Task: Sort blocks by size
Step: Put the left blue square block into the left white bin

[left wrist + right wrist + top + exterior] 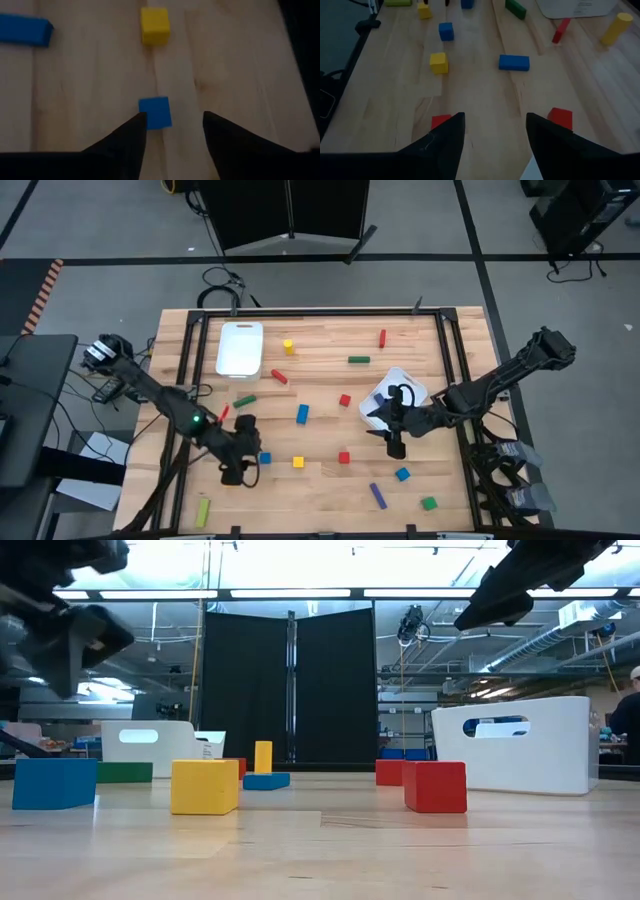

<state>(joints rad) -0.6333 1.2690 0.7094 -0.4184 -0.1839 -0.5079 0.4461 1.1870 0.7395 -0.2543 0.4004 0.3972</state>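
Several coloured blocks lie scattered on the wooden table (320,480). My left gripper (250,460) is open and hovers low near the front left. A small blue cube (155,112) rests flat on the table well below its fingertips. A yellow cube (155,25) lies just beyond it. My right gripper (383,430) is open and empty beside the right white bin (398,385), above bare wood between two red cubes (440,120) (560,117).
A second white bin (240,348) stands at the far left. A blue bar (302,414) lies mid-table, green bars (358,360) (245,401) and a red bar (383,337) farther back. A purple bar (378,495), blue cube (402,474) and green cube (429,503) lie near the front.
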